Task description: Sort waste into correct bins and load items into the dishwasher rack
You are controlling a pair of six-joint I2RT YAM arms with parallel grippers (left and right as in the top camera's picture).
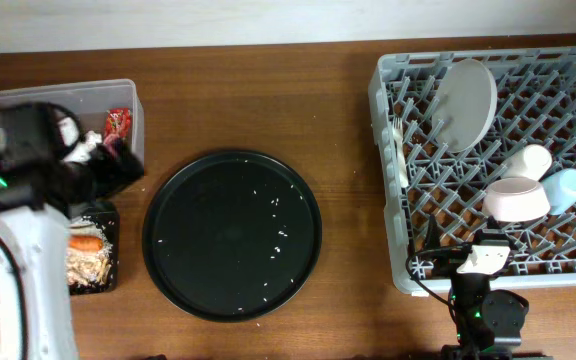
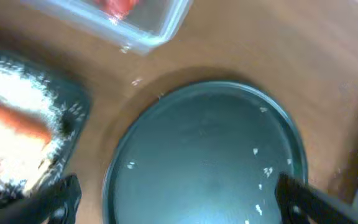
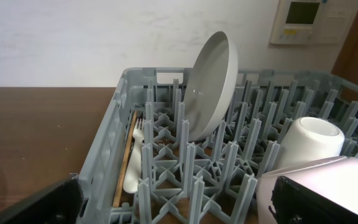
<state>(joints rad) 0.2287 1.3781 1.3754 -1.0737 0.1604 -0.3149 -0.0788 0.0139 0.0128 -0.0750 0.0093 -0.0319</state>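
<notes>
Spillage is the hazard: the left claw [image 2: 179, 200], spread and empty, faces pale crumbs [image 2: 255, 150] on the round black tray [image 2: 197, 155] just ahead of it, grains too small to pinch cleanly, likely to scatter onto the desk [image 2: 278, 50].

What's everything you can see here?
table: 1, brown, underneath
dishwasher rack: 1, grey, right
plate: 1, white, upright in rack
bowl: 1, pale pink, in rack
white cup: 1, white, in rack
blue cup: 1, light blue, in rack
fork: 1, white, rack's left edge
round tray: 1, black, middle
clear tub: 1, see-through, far left
wrapper: 1, red, in tub
flat tray: 1, black, beside tub
carrot: 1, orange, on flat tray
crumbs: many, pale, on both trays
left tool: 1, black, open, by tub
right tool: 1, black, open, by rack
</notes>
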